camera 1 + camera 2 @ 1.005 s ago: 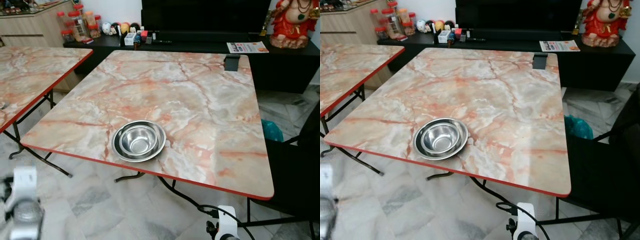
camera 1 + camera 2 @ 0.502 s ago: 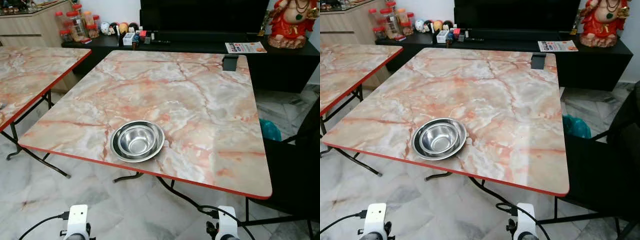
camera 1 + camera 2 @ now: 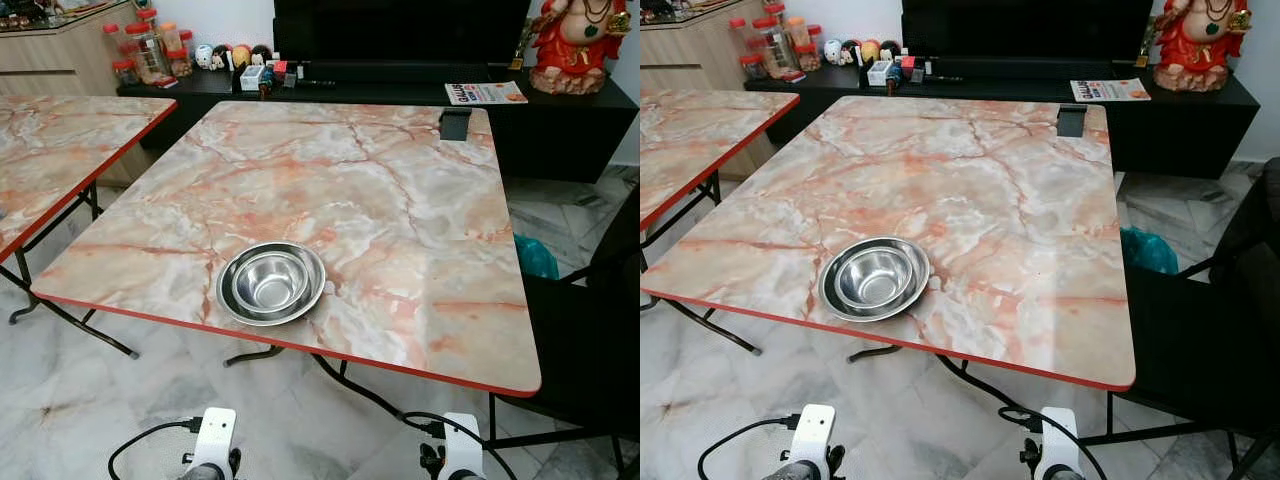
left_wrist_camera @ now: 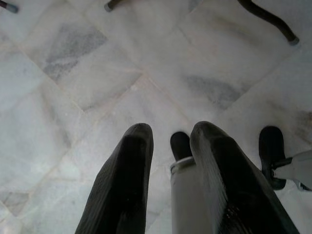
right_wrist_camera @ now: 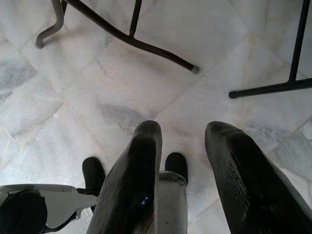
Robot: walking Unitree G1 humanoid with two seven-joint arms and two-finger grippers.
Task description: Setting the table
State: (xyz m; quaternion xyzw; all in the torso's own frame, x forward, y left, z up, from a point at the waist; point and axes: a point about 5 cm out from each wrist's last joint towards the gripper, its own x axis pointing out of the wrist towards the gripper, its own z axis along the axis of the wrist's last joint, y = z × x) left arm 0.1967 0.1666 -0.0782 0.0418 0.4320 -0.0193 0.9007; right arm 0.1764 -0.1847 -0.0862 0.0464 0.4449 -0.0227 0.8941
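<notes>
Left eye view, nested bowls point(image 3: 271, 283) on marble table point(image 3: 420, 230), wrist views, both tools point(image 4: 170, 146) point(image 5: 183, 141) apart above floor point(image 5: 122, 97)

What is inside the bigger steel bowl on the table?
A smaller steel bowl sits nested in the bigger steel bowl; it looks empty. The bigger bowl's bottom is covered.

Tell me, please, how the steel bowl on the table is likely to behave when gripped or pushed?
The bowl looks like thin polished steel, so it is probably stiff and light, and slick to grip. There seem to be two nested, so the inner one may shift or rattle. On the smooth table, near the front edge, a push would likely slide it, not tip it.
</notes>
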